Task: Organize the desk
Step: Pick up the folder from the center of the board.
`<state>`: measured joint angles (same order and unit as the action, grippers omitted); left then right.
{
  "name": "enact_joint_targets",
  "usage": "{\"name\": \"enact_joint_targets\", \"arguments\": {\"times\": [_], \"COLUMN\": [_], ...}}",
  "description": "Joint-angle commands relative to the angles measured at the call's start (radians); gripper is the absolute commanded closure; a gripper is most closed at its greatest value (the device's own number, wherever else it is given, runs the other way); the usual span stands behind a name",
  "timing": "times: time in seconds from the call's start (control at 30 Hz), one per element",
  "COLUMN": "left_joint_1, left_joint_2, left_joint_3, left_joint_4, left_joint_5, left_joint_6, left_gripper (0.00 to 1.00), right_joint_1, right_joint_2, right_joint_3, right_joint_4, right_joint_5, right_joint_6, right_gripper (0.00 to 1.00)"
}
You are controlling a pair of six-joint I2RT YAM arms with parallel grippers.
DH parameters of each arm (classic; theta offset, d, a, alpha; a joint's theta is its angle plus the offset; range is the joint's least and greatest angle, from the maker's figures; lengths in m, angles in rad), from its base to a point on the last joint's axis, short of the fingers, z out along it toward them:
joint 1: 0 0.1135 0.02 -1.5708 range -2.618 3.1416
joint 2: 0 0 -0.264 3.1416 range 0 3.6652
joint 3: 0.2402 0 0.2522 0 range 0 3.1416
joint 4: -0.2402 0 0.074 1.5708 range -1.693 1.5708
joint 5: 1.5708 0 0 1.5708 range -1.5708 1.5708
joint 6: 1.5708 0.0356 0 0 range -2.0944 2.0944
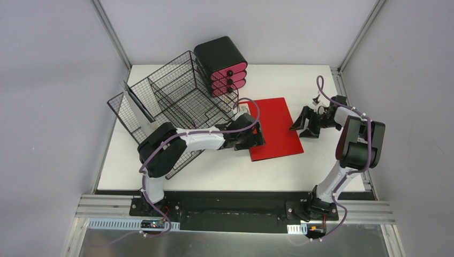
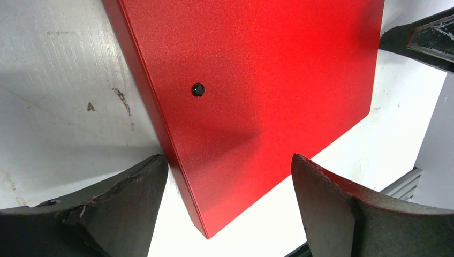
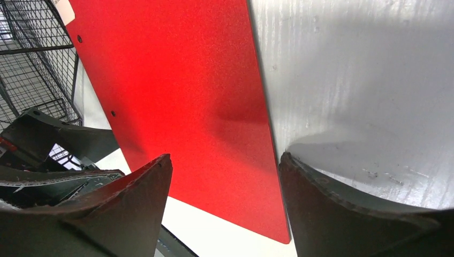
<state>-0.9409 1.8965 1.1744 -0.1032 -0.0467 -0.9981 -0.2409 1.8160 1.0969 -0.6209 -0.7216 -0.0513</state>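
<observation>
A flat red folder (image 1: 275,126) lies in the middle of the white desk (image 1: 316,166). My left gripper (image 1: 257,136) is low at the folder's near left corner and stands open. In the left wrist view that corner (image 2: 257,80) sits between the two fingers of the gripper (image 2: 229,158), the left finger close beside the spine edge. My right gripper (image 1: 300,126) is at the folder's right edge, also open. In the right wrist view the gripper (image 3: 225,157) straddles that edge of the folder (image 3: 182,80), with one finger over red and the other over bare desk.
A black wire basket (image 1: 171,96) stands at the back left with a pale sheet (image 1: 136,110) leaning in it. A black drawer unit with pink fronts (image 1: 222,64) is behind it.
</observation>
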Motion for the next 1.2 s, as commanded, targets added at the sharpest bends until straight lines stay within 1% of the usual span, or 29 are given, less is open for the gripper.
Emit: {"name": "enact_joint_targets", "arguments": {"times": [0.0, 0.03, 0.07, 0.13, 0.2, 0.27, 0.37, 0.43, 0.57, 0.73, 0.87, 0.93, 1.07, 1.17], "left_joint_1": [0.002, 0.001, 0.001, 0.002, 0.001, 0.001, 0.001, 0.002, 0.001, 0.002, 0.002, 0.001, 0.000, 0.000], "left_joint_2": [0.013, 0.016, 0.022, 0.032, 0.037, 0.025, -0.019, -0.054, -0.102, -0.084, -0.056, -0.064, -0.087, -0.085], "left_joint_3": [-0.006, -0.004, 0.000, 0.011, 0.009, -0.044, -0.139, -0.181, -0.193, -0.147, -0.125, -0.112, -0.080, -0.082], "left_joint_4": [-0.001, 0.001, 0.003, 0.014, 0.065, 0.240, 0.460, 0.564, 0.681, 0.783, 0.896, 0.889, 0.755, 0.769], "left_joint_5": [0.001, 0.007, 0.013, 0.032, 0.076, 0.136, 0.161, 0.161, 0.197, 0.274, 0.328, 0.327, 0.288, 0.265], "left_joint_6": [-0.045, -0.047, -0.050, -0.049, -0.023, 0.015, 0.021, 0.025, 0.050, 0.029, -0.013, -0.014, -0.002, -0.031], "left_gripper": [0.12, 0.12, 0.12, 0.12, 0.13, 0.13, 0.14, 0.14, 0.14, 0.14, 0.15, 0.16, 0.15, 0.15], "right_joint_1": [0.007, 0.010, 0.012, 0.014, 0.014, 0.014, 0.014, 0.014, 0.014, 0.013, 0.012, 0.013, 0.012, 0.012], "right_joint_2": [0.034, 0.043, 0.054, 0.071, 0.084, 0.089, 0.092, 0.098, 0.102, 0.093, 0.087, 0.084, 0.082, 0.080], "right_joint_3": [0.045, 0.049, 0.052, 0.060, 0.064, 0.065, 0.065, 0.067, 0.067, 0.067, 0.067, 0.067, 0.066, 0.067], "right_joint_4": [-0.042, -0.050, -0.059, -0.077, -0.087, -0.088, -0.090, -0.094, -0.099, -0.101, -0.101, -0.100, -0.100, -0.099], "right_joint_5": [-0.026, -0.030, -0.034, -0.041, -0.042, -0.035, -0.023, -0.022, -0.028, -0.034, -0.040, -0.044, -0.053, -0.059], "right_joint_6": [-0.029, -0.033, -0.036, -0.041, -0.043, -0.040, -0.039, -0.042, -0.040, -0.038, -0.036, -0.035, -0.032, -0.028], "right_gripper": [0.25, 0.27, 0.31, 0.35, 0.41, 0.46, 0.50, 0.50, 0.51, 0.51, 0.51, 0.51, 0.51, 0.51]}}
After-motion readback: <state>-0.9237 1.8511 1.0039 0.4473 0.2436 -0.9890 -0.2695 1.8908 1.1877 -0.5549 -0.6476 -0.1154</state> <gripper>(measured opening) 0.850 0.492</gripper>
